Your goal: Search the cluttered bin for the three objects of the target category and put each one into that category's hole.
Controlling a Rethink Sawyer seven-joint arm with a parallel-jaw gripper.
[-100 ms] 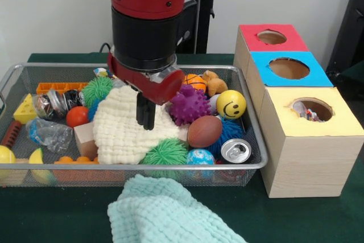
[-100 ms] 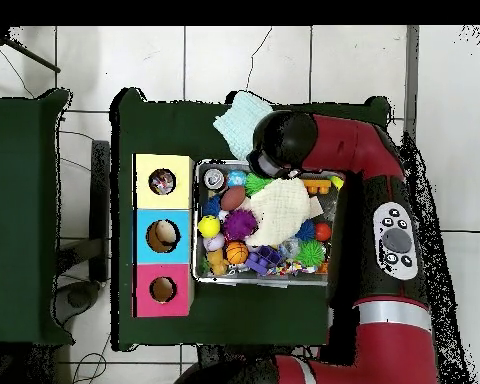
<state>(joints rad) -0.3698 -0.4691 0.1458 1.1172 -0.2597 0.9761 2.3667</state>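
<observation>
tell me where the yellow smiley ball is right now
In the front view the yellow smiley ball sits at the right end of the wire bin, just right of the purple spiky ball and above the brown football.

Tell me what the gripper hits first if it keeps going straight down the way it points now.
Most likely the cream waffle-weave cloth in the wire mesh bin. The gripper points straight down with its dark fingers together over that cloth; whether they already touch it is unclear.

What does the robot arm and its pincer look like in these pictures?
The arm is glossy red with black bands and thick rounded links; a grey oval panel of buttons sits on one link. The pincer is small, black, with thin straight fingers under a red mount.
</observation>
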